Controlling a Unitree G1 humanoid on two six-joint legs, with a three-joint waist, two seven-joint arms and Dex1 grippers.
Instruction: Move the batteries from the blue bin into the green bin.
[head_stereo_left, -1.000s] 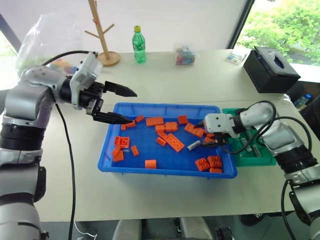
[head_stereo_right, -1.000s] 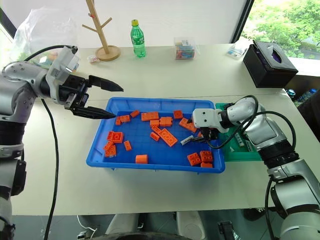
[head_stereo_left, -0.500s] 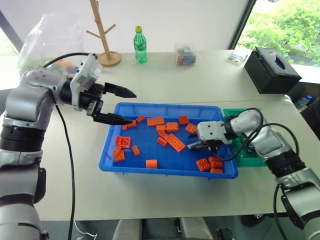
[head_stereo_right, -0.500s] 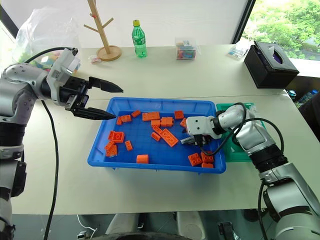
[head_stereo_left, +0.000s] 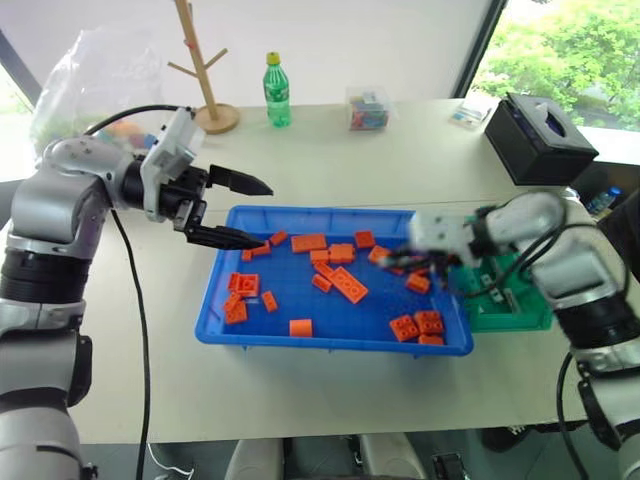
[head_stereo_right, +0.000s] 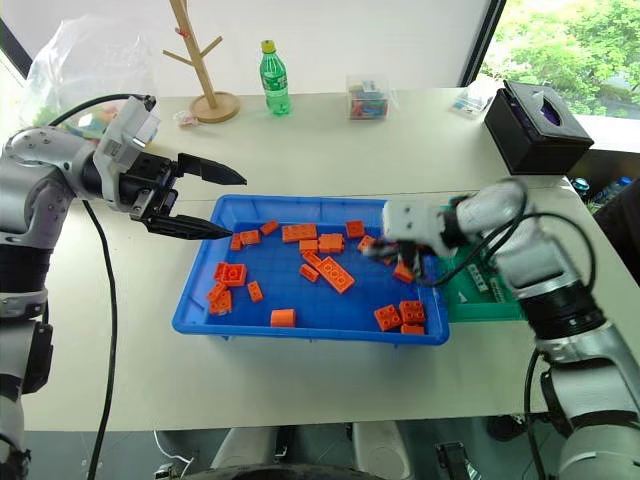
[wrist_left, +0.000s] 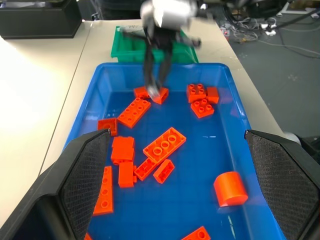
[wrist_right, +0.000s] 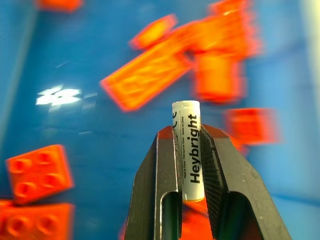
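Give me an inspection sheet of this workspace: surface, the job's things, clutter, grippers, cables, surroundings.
Surface: pale table.
Job's things: blue bin in the middle holds scattered orange bricks; green bin touches its right end; one white battery is clamped between the right gripper's fingers.
Clutter: green bottle, wooden peg stand, small clear box of coloured pieces, black tissue box, clear plastic bag.
Grippers: left gripper open, hovering over the blue bin's left end; right gripper shut on the battery, above the bin's right part.
Cables: black cables run along both arms.
Surroundings: window with greenery at the right.
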